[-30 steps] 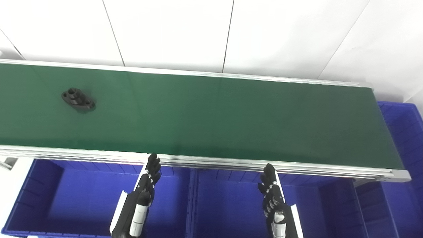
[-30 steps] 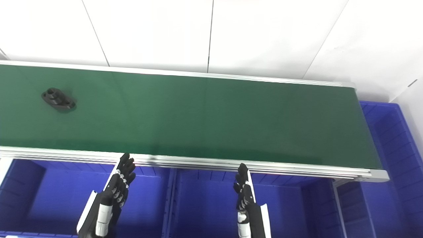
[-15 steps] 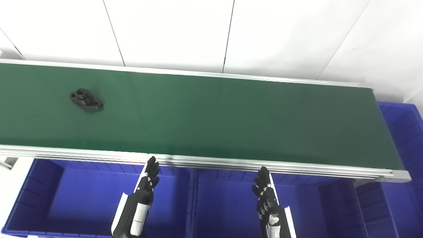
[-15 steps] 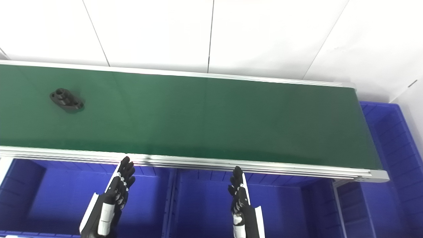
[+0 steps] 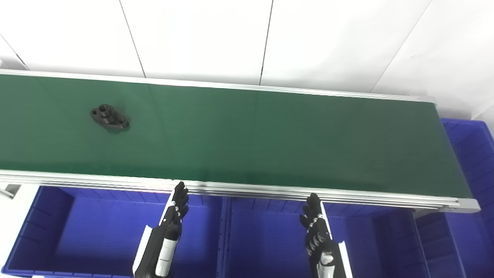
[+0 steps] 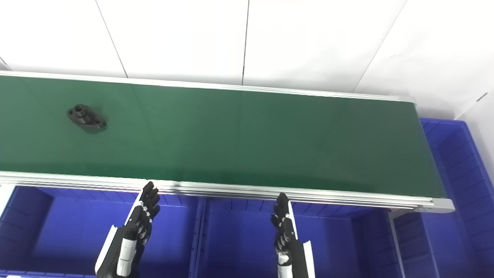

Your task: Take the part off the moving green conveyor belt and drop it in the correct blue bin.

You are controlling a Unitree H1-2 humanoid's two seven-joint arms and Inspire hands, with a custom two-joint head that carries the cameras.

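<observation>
On green belt (image 5: pixel 270 131), black part (image 5: pixel 109 117), long axis slanting near-right; both hands empty, fingers extended.

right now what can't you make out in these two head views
- Green conveyor belt: its left end is cut off by the picture's left edge in both views.
- Black flanged part: too small to read its hole details.
- Blue bins: near walls cut off by the bottom edge; no labels visible.
- Left hand and right hand: seen edge-on, empty; arms run off the bottom edge.
</observation>
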